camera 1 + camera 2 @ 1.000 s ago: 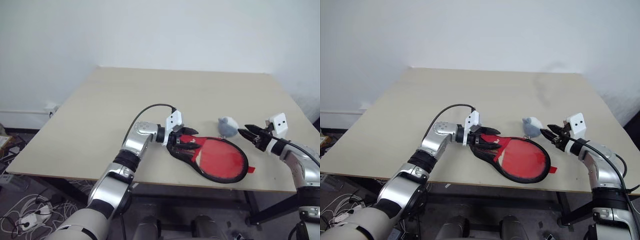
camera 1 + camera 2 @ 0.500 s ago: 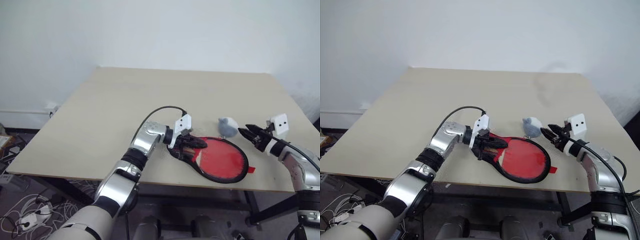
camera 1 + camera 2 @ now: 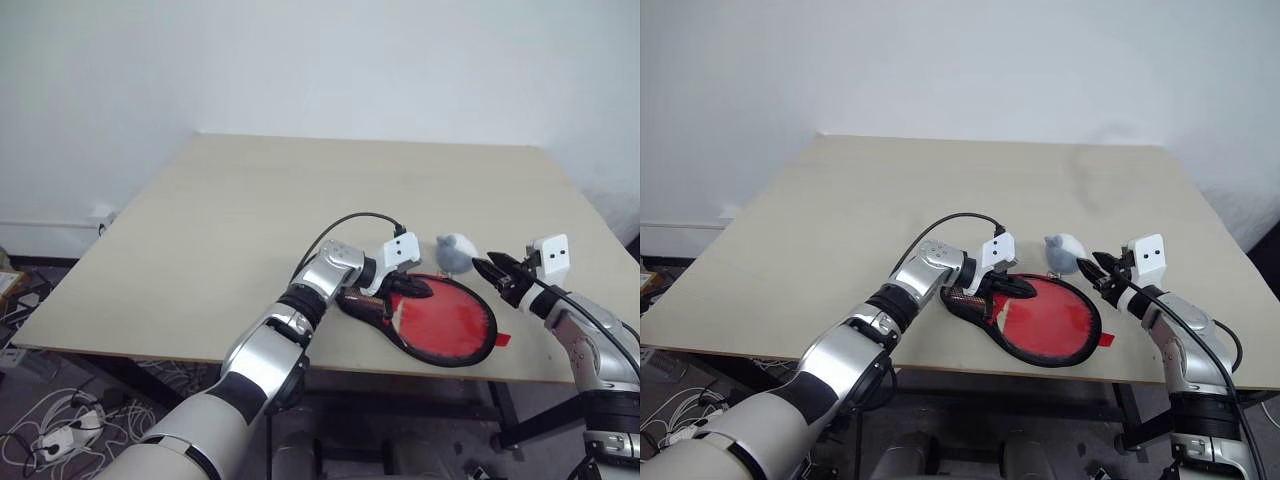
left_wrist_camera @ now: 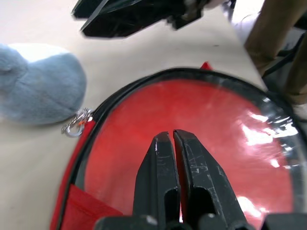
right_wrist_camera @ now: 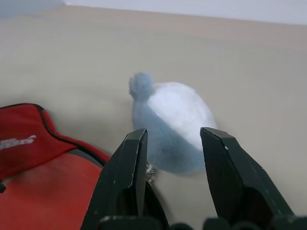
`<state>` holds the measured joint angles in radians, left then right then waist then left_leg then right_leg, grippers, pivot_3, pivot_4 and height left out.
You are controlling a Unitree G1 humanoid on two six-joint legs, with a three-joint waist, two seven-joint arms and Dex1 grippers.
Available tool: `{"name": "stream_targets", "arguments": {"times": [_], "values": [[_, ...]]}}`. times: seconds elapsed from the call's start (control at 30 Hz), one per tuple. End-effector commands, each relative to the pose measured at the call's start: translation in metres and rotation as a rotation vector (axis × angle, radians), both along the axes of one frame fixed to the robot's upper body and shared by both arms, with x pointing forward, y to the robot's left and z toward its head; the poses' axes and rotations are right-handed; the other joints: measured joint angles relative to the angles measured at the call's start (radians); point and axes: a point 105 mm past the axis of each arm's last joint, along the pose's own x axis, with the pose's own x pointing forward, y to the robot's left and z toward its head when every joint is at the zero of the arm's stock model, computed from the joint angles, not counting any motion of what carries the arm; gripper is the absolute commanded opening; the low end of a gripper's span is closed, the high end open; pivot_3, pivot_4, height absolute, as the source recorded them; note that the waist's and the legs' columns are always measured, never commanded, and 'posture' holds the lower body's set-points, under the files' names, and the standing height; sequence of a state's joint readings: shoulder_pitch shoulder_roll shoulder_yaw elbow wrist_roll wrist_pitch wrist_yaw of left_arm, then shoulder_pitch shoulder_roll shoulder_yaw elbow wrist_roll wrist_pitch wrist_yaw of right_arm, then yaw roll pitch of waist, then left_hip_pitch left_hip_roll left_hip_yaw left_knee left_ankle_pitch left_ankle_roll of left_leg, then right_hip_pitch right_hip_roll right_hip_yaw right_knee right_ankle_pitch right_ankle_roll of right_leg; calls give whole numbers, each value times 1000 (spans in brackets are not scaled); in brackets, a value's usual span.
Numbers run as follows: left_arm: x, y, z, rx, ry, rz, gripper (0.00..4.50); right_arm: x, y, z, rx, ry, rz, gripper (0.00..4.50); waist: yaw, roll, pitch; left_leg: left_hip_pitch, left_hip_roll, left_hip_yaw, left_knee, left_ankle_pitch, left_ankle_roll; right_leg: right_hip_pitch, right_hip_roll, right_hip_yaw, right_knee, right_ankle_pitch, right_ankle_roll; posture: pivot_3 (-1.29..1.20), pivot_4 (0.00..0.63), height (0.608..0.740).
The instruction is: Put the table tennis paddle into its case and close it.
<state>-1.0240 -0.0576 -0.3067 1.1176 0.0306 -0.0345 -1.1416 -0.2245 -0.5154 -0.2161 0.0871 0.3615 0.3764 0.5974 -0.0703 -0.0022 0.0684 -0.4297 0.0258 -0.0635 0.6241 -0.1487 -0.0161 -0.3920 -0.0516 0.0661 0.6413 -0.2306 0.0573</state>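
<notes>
While the case [image 3: 440,318] lies red side up near the table's [image 3: 200,240] front edge, the left gripper [image 4: 171,143], fingers pressed together, hovers over its clear panel; beyond, the right gripper [image 5: 173,153], fingers apart and empty, faces the grey-white plush [image 3: 456,252].
</notes>
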Motion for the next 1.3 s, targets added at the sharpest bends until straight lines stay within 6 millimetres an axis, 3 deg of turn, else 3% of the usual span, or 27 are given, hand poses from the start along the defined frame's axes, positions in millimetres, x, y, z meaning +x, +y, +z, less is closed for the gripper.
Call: {"name": "stream_targets", "arguments": {"times": [0.03, 0.57, 0.67, 0.9, 1.3], "values": [[5, -9, 17, -17, -55, -3, 40, 3, 1, 22, -1, -78, -18, 1892, 0, 0, 0, 0, 0, 0, 0, 0, 0, 0, 0, 0, 0, 0, 0, 0, 0, 740], [-3, -15, -4, 90, -42, -30, 40, 17, 19, 33, -21, -109, 25, 1892, -1, 0, 0, 0, 0, 0, -1, 0, 0, 0, 0, 0, 0, 0, 0, 0, 0, 740], [-3, -15, -5, 91, -39, -24, 0, 21, 25, 38, -7, -121, 51, 2416, 0, 0, 0, 0, 0, 0, -1, 0, 0, 0, 0, 0, 0, 0, 0, 0, 0, 740], [-3, -14, -6, 94, -36, -24, 0, 29, 36, 38, -19, -113, 88, 4300, 0, 1, 0, 0, 0, 0, -2, 0, 0, -1, 0, 0, 0, 0, 0, 0, 0, 740], [-6, -13, -11, 103, -8, -22, 0, 37, 32, 32, -59, -88, 56, 4403, -1, 1, 0, 0, 0, 0, -3, 0, 0, -1, 0, 0, 0, 0, 0, 0, 0, 740]]}}
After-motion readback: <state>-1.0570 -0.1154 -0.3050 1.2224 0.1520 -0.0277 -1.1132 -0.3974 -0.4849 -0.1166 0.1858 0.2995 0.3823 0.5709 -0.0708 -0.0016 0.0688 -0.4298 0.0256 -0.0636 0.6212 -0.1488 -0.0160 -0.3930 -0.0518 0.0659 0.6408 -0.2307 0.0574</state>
